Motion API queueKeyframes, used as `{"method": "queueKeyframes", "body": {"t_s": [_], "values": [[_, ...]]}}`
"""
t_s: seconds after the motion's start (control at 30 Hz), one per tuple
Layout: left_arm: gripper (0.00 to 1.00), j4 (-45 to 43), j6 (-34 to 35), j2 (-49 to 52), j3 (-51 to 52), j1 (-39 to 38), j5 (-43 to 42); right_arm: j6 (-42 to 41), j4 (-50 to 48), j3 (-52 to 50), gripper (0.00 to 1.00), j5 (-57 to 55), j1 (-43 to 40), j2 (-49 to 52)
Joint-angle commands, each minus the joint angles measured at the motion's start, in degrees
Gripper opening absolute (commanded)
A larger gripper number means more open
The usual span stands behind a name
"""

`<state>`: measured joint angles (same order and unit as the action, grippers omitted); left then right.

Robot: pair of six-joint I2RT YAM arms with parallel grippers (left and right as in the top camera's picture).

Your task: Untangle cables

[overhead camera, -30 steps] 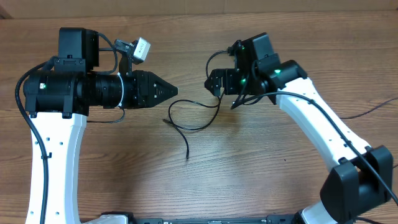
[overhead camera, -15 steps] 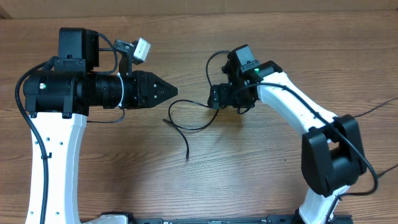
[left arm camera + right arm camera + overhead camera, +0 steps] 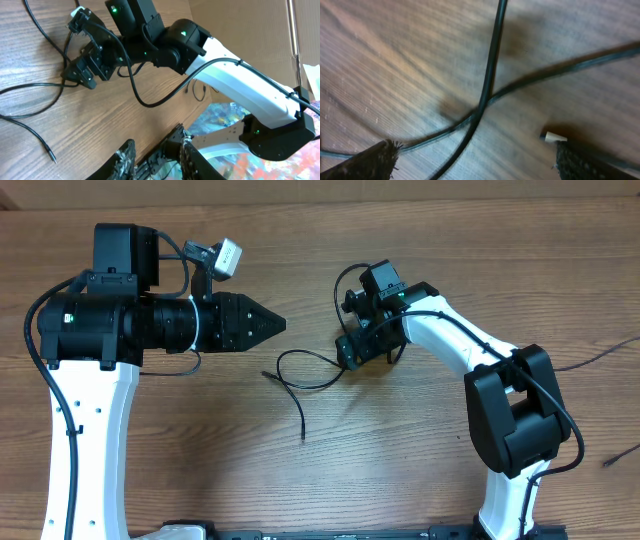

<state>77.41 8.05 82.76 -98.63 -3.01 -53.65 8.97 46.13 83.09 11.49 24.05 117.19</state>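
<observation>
The cables point(image 3: 297, 408) are thin black cords on the wooden table, forming a loop with a tail that ends in a small plug point(image 3: 302, 435). My right gripper point(image 3: 350, 352) is lowered over the loop's right end. In the right wrist view it point(image 3: 475, 152) is open, and two cable strands point(image 3: 490, 75) cross on the wood between its fingertips point(image 3: 380, 157). My left gripper point(image 3: 275, 326) hovers up and left of the loop, pointing right. In the left wrist view its fingers point(image 3: 125, 160) stand a little apart with nothing between them, and the cables point(image 3: 30, 87) lie ahead.
A separate thin black wire point(image 3: 600, 355) runs off the table's right edge. A small dark bit point(image 3: 608, 465) lies at the right. The right arm's white links point(image 3: 470, 350) arch over the table's right half. Cardboard point(image 3: 240, 30) stands beyond the far edge.
The right arm has lowered its gripper straight down onto the right end of the cable loop. The left arm has stayed put.
</observation>
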Motion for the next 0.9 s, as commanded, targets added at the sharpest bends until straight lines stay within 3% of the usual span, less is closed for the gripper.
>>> {"method": "queueKeyframes", "body": {"t_s": [0.0,0.1,0.2,0.47,0.7,0.77,0.87], "values": [[0.30,-0.94,-1.62,0.07,-0.85,-0.07,0.26,-1.29,-1.81,0.57,0.97,-0.96,0.31,0.17],[0.30,-1.20,-1.62,0.07,-0.85,-0.07,0.26,-1.46,-1.53,0.57,0.94,-0.94,0.33,0.17],[0.31,-1.20,-1.62,0.07,-0.85,-0.07,0.26,-1.49,-0.39,0.57,0.80,-0.94,0.39,0.17],[0.30,-1.11,-1.62,0.07,-0.85,-0.07,0.24,-0.57,-0.31,0.57,0.86,-0.98,0.37,0.83],[0.30,-1.16,-1.64,0.07,-0.85,-0.07,0.26,-0.57,-2.21,0.57,0.82,-0.94,0.37,1.95],[0.30,-1.18,-1.64,0.07,-0.85,-0.07,0.28,-0.57,-2.80,0.57,0.78,-0.94,0.37,1.95],[0.30,-1.16,-1.66,0.07,-0.85,-0.07,0.28,-0.61,-2.78,0.57,0.57,-0.72,0.39,1.95]]}}
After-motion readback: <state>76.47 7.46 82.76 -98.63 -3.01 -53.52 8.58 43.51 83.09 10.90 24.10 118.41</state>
